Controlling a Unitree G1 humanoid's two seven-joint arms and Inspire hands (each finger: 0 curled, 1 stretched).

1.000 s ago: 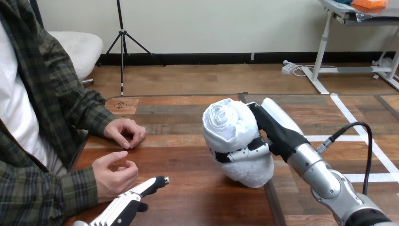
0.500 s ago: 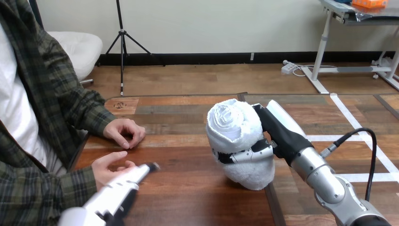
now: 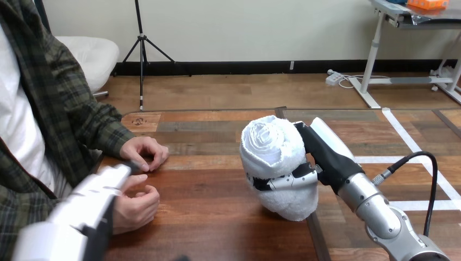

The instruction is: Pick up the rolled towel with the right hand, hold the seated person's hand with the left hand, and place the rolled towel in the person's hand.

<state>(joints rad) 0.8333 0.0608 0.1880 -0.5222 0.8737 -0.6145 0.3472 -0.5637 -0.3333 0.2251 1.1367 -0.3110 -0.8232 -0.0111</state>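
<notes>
At the middle of the wooden table in the head view, the rolled towel stood on end, tilted slightly, its spiral top facing up and to the left. Its lower end was at the tabletop, though whether it rested there could not be told. The right hand gripped it from the right side, its fingers curled round the towel's near face at about mid-height. The silver right forearm ran off to the near right corner.

At the near left, the left hand reached in, blurred, its fingers stretched out fairly straight and pointing far and right. It lay over the person's nearer hand, which rested loosely curled on the table; whether the two touched could not be told. The person's farther hand lay on the table just beyond the left hand's fingertips. The towel stood well apart from both of the person's hands, to their right.
</notes>
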